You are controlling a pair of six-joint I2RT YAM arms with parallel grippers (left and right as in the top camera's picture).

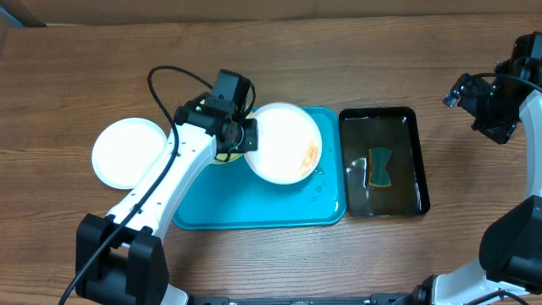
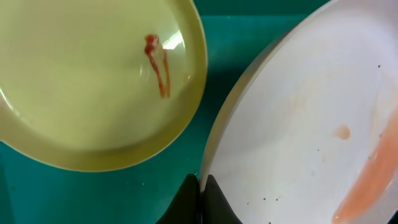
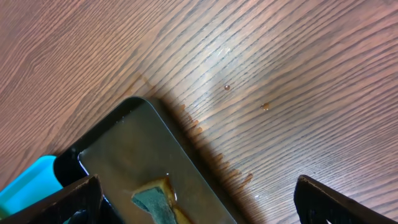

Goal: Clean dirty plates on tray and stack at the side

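A white plate (image 1: 284, 142) with an orange smear at its right side is held tilted over the turquoise tray (image 1: 254, 212). My left gripper (image 1: 246, 135) is shut on its left rim; the wrist view shows the fingers (image 2: 200, 193) pinching the rim of the white plate (image 2: 298, 124). A pale yellow-green plate (image 2: 87, 81) with a red smear lies on the tray (image 2: 93, 193) just left of it, mostly hidden overhead under the arm. A clean white plate (image 1: 129, 152) lies on the table left of the tray. My right gripper (image 1: 487, 106) is open and empty, high at the far right.
A black tray (image 1: 415, 161) of murky water with a sponge (image 1: 379, 168) stands right of the turquoise tray; it also shows in the right wrist view (image 3: 149, 155). Water drops and brown stains lie on the wood (image 3: 249, 106) beside it.
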